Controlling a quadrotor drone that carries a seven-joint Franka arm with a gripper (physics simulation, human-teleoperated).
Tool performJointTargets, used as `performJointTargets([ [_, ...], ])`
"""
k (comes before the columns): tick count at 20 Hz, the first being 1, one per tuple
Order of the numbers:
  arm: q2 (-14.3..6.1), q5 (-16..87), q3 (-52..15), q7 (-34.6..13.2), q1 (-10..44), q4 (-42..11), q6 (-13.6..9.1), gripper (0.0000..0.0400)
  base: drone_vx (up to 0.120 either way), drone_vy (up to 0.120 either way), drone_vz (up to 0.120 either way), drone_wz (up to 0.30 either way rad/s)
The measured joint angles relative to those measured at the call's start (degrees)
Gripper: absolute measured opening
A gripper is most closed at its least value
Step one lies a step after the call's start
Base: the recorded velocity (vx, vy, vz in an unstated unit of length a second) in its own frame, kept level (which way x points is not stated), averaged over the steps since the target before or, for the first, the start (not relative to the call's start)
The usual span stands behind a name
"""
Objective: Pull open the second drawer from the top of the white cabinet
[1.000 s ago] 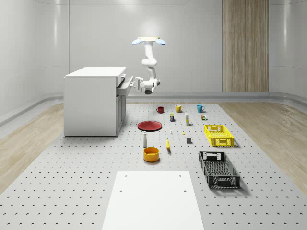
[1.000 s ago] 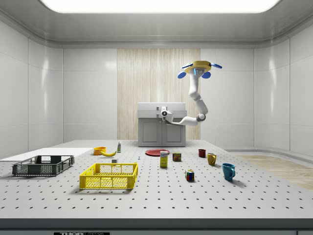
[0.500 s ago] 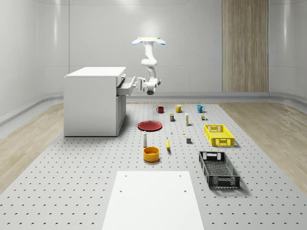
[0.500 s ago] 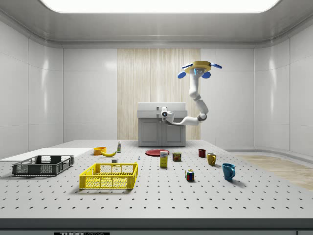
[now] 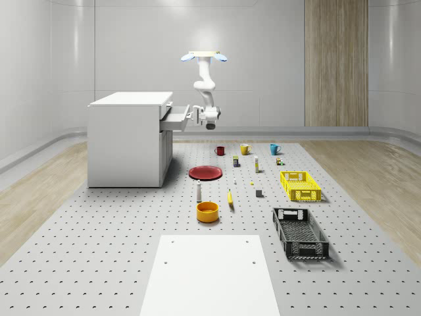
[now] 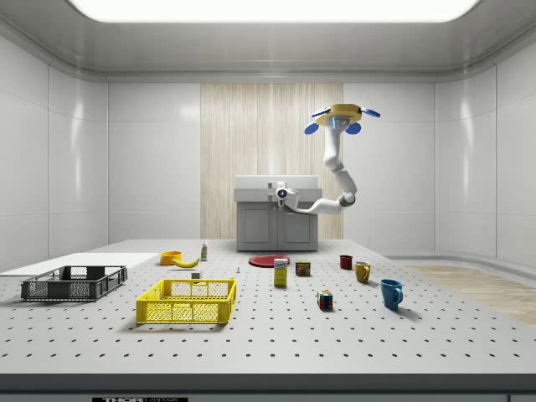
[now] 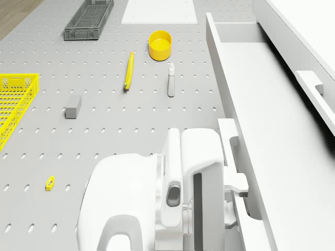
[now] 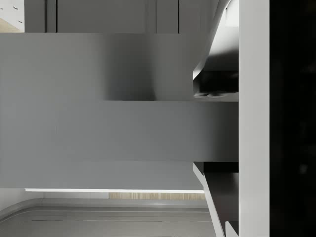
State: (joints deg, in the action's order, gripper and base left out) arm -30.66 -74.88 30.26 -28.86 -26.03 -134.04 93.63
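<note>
You couldn't tell the gripper (image 7: 235,185) finger spacing at the drawer (image 7: 272,125) handle; arm body covered it, and drawer front ran off frame

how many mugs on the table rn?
3, in a row at the far end of the table in the whole-scene view: red mug, yellow mug and blue mug, in order toward that view's right. None looks hidden.

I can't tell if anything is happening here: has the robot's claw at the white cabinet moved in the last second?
Yes. In the whole-scene view the gripper has stayed at about the same height and shifted right, away from the boxy white cabinet.
</note>
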Motion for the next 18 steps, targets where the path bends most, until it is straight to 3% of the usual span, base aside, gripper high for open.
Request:
performJointTargets([
  [11, 0.62, 4.22, 6.5, 0.06, 0.42, 2.37, -5.73, 0.0146, 0.0, 0.0, 0.0, 0.0],
  [14, 0.67, 4.59, 7.51, -0.07, 0.16, 2.83, -6.36, 0.022, 0.0, 0.067, 0.0, 0.0],
  [18, 0.63, 4.88, 8.37, -0.15, -0.28, 3.14, -6.69, 0.0271, 0.0, 0.12, 0.0, 0.0],
])
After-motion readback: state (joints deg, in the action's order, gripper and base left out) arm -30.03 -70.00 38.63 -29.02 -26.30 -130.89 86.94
